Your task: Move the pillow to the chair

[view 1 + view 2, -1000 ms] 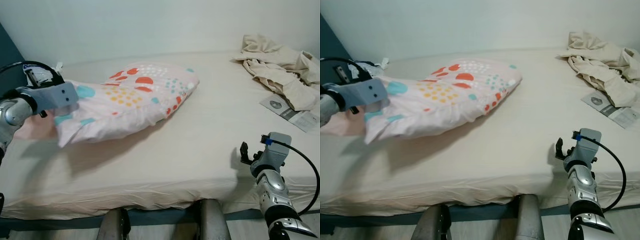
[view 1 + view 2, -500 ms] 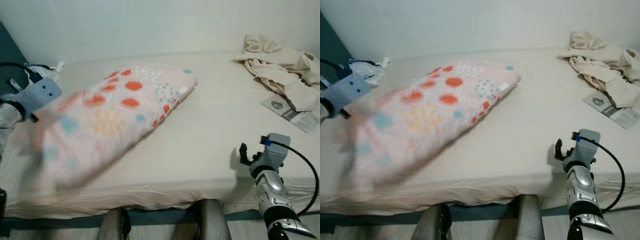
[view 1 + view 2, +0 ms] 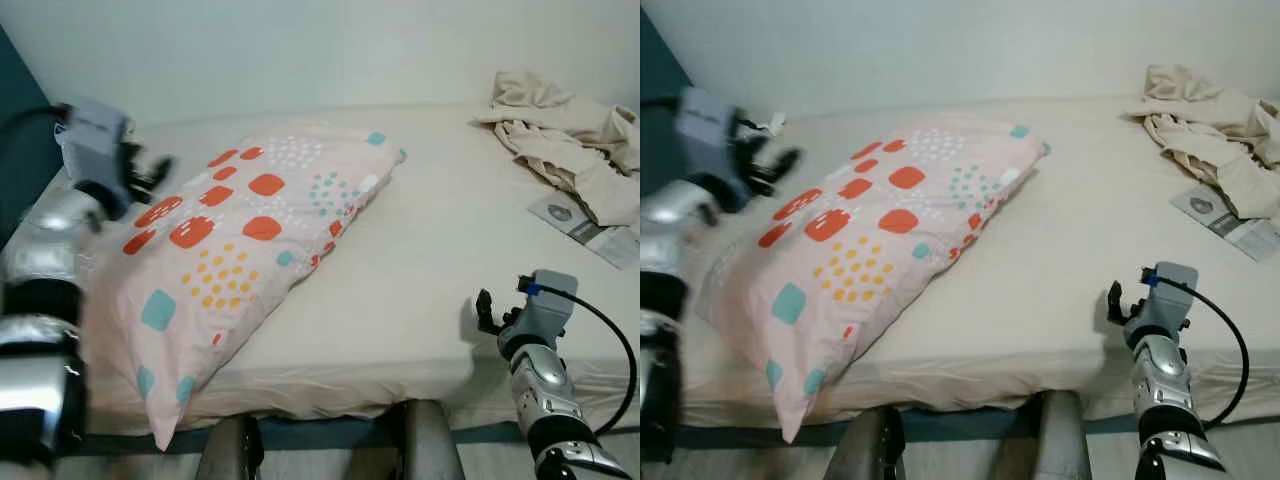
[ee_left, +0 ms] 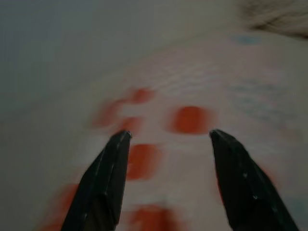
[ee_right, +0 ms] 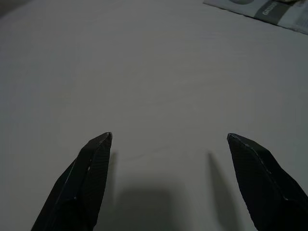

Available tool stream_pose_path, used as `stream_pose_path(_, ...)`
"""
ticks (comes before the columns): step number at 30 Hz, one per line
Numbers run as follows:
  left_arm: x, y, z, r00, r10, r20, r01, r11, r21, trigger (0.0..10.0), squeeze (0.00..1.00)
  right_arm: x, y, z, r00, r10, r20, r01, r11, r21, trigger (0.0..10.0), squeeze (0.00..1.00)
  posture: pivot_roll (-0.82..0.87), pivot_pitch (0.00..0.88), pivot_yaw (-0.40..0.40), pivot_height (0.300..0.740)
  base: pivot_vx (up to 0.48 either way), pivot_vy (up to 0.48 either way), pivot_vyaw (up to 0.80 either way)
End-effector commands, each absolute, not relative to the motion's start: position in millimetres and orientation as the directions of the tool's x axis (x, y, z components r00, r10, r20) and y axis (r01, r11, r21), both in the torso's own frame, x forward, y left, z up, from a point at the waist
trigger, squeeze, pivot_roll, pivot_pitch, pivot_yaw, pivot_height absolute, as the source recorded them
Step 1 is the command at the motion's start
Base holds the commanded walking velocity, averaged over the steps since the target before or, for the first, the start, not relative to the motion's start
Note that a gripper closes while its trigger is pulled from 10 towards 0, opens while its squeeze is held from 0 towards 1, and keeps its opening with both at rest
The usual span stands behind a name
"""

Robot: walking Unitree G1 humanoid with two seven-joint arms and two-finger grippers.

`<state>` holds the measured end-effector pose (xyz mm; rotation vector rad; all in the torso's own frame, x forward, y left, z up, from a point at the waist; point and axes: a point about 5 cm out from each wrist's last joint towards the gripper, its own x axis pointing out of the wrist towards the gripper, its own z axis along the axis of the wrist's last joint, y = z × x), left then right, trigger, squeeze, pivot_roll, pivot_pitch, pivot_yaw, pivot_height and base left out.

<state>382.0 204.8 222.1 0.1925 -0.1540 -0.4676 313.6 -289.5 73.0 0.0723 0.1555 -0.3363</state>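
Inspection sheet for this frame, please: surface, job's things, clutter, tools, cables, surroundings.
Surface: bed with a cream sheet.
Job's things: patterned pillow lies diagonally on the bed, its near corner hanging over the front edge; no chair seen.
Clutter: crumpled beige cloth at the far right, a printed leaflet beside it.
Tools: left tool open, raised above the pillow's far left edge, holding nothing; right tool open, low over the bed's front right edge.
Cables: black cable loops from the right wrist.
Surroundings: pale wall behind, dark teal panel at left.
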Motion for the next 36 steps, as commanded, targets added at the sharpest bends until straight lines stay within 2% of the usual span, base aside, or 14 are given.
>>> stream_pose_path(1,367.8,154.3,179.8,0.756,-0.652,-0.053,0.643,0.726,0.243,10.0,1.0,318.5,-273.7,68.5,0.941,-0.285,-0.183,0.303,0.95,0.075,10.0,0.0,0.05,0.143,0.048,0.581,0.0,0.0,0.0)
stream_pose_path(3,367.8,154.3,179.8,0.756,-0.652,-0.053,0.643,0.726,0.243,10.0,1.0,318.5,-273.7,68.5,0.941,-0.285,-0.183,0.303,0.95,0.075,10.0,0.0,0.05,0.143,0.048,0.581,0.0,0.0,0.0)
stream_pose_path(5,358.6,128.7,155.9,0.711,-0.69,-0.135,0.695,0.66,0.286,10.0,1.0,322.3,-266.4,69.8,0.948,-0.265,-0.176,0.283,0.955,0.086,10.0,0.0,0.05,0.144,0.053,0.581,0.0,0.0,0.0)
stream_pose_path(6,358.6,128.7,155.9,0.711,-0.69,-0.135,0.695,0.66,0.286,10.0,1.0,322.3,-266.4,69.8,0.948,-0.265,-0.176,0.283,0.955,0.086,10.0,0.0,0.05,0.144,0.053,0.581,0.0,0.0,0.0)
stream_pose_path(8,349.8,101.0,137.4,0.726,-0.664,-0.179,0.677,0.643,0.358,10.0,1.0,325.6,-259.6,71.6,0.952,-0.256,-0.166,0.275,0.956,0.102,10.0,0.0,0.04,0.142,0.059,0.581,0.0,0.0,0.0)
stream_pose_path(10,348.3,98.2,136.4,0.725,-0.664,-0.18,0.677,0.641,0.362,10.0,1.0,325.7,-259.2,71.5,0.952,-0.257,-0.166,0.276,0.955,0.104,10.0,0.0,0.04,0.142,0.059,0.581,0.0,0.0,0.0)
stream_pose_path(11,347.8,98.4,132.6,0.76,-0.619,-0.197,0.631,0.63,0.454,10.0,1.0,325.5,-257.5,70.6,0.953,-0.255,-0.166,0.274,0.956,0.105,10.0,0.0,0.04,0.142,0.059,0.581,0.0,0.0,0.0)
stream_pose_path(16,348.1,106.2,127.7,0.861,-0.473,-0.189,0.466,0.581,0.667,10.0,1.0,325.1,-255.1,69.0,0.953,-0.252,-0.169,0.272,0.956,0.107,10.0,0.0,0.04,0.136,0.055,0.581,0.0,0.0,0.0)
stream_pose_path(17,346.5,106.7,123.9,0.874,-0.444,-0.197,0.442,0.559,0.702,10.0,0.76,325.2,-254.7,68.8,0.953,-0.253,-0.169,0.273,0.956,0.108,10.0,0.0,0.04,0.135,0.052,0.581,0.0,0.0,0.0)
stream_pose_path(19,346.0,106.6,122.1,0.879,-0.433,-0.201,0.434,0.551,0.713,10.0,0.76,325.2,-254.5,68.8,0.953,-0.252,-0.169,0.272,0.956,0.108,10.0,0.0,0.04,0.135,0.052,0.581,0.0,0.0,0.0)
stream_pose_path(20,346.5,109.4,117.6,0.905,-0.379,-0.191,0.383,0.537,0.751,10.0,0.37,325.4,-253.9,68.7,0.953,-0.252,-0.169,0.273,0.956,0.109,10.0,0.0,0.04,0.136,0.052,0.581,0.0,0.0,0.0)
stream_pose_path(22,346.5,111.3,114.6,0.924,-0.339,-0.176,0.341,0.523,0.781,10.0,0.37,325.5,-253.5,68.7,0.953,-0.253,-0.169,0.273,0.956,0.109,10.0,0.0,0.04,0.136,0.052,0.581,0.0,0.0,0.0)
stream_pose_path(23,345.7,116.1,103.6,0.945,-0.274,-0.176,0.294,0.486,0.823,10.0,0.02,325.9,-252.2,68.7,0.953,-0.253,-0.17,0.273,0.956,0.11,10.0,0.0,0.04,0.136,0.052,0.581,0.0,0.0,0.0)
stream_pose_path(36,332.3,141.9,55.5,0.928,-0.125,-0.35,0.372,0.348,0.861,10.0,0.0,327.5,-251.2,69.8,0.95,-0.26,-0.171,0.282,0.953,0.115,10.0,0.0,0.03,0.149,0.053,0.581,0.0,0.0,0.0)
